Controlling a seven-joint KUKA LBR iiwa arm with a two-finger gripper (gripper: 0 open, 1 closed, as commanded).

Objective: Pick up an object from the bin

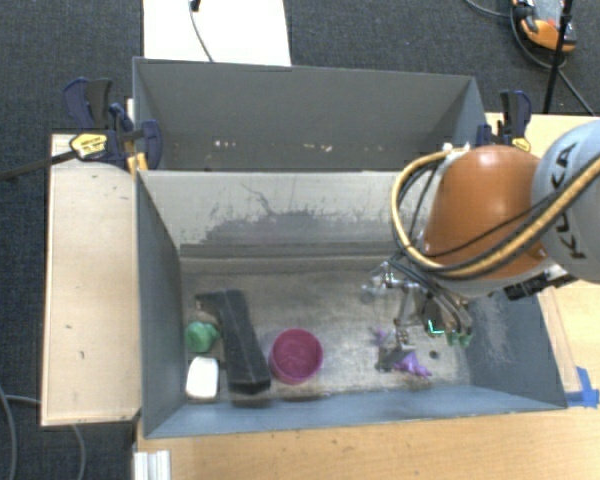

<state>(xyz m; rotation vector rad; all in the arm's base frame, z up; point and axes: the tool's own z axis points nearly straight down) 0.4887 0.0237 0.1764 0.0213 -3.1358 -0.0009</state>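
Down front-right in the scuffed grey bin (300,258), the tool (408,346) is hanging over a small purple thing (413,366); apart or together, I cannot tell. Dark carpet (40,28) is lying around.

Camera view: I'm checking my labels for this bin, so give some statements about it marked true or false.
The end effector hangs by the small purple thing at the right of the bin. True.
The magenta round thing lies against the far wall. False: it lies near the front wall.
The black bar lies between the green ball and the magenta round thing. True.
The white block is right of the purple thing. False: it is at the far left.
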